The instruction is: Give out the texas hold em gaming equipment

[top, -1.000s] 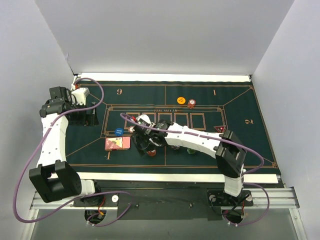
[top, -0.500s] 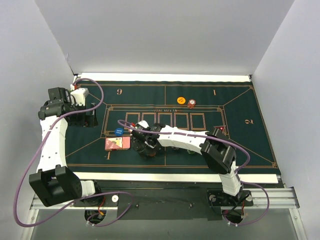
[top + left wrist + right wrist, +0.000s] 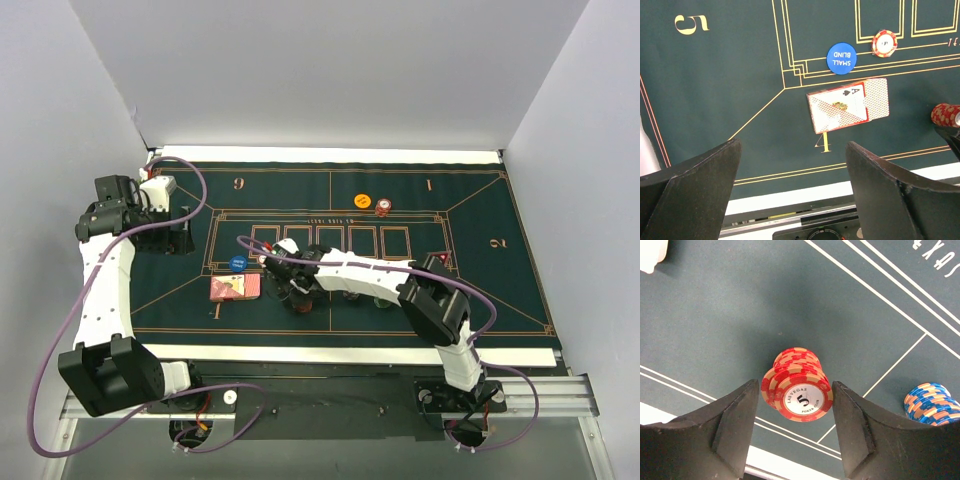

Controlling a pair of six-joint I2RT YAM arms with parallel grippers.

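- The right pincer is down on the green felt mat, near its front edge. Its two fingers stand either side of a stack of red poker chips, right up against it. I cannot tell whether they truly squeeze it.
- A blue chip stack stands close by on the felt.
- The left pincer hangs wide open above the mat's left end, with nothing between its fingers.
- Its wrist view looks down on overlapping playing cards, one showing an ace of spades. They lie near a blue "SMALL BLIND" disc and a single red chip.
- Farther back, an orange disc lies just beside another red chip stack.
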